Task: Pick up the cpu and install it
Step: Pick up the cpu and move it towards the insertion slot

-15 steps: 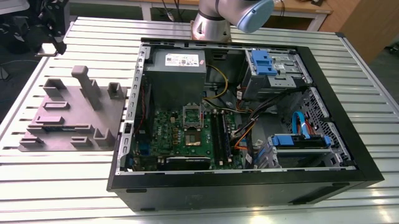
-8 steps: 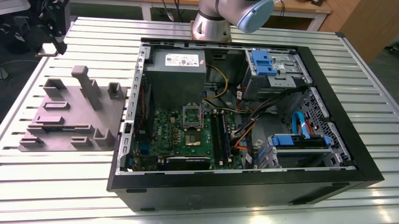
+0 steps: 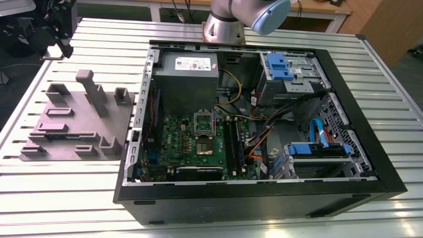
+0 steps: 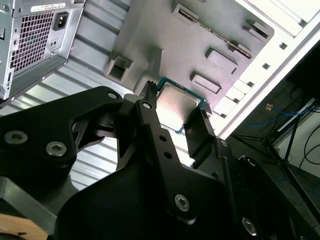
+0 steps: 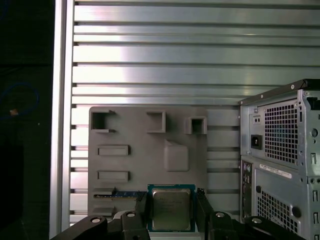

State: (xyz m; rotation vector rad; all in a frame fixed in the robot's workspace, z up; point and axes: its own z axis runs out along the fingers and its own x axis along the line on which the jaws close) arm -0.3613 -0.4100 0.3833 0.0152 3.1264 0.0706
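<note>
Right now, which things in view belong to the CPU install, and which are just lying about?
Belongs to the job:
- the cpu, held in the gripper
- the motherboard and its socket

Just lying about:
- the grey holder tray
- the power supply
- the blue drive brackets

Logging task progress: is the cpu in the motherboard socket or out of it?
Out: the hand grips the cpu, with the grey fixture behind it, outside the computer case.
</note>
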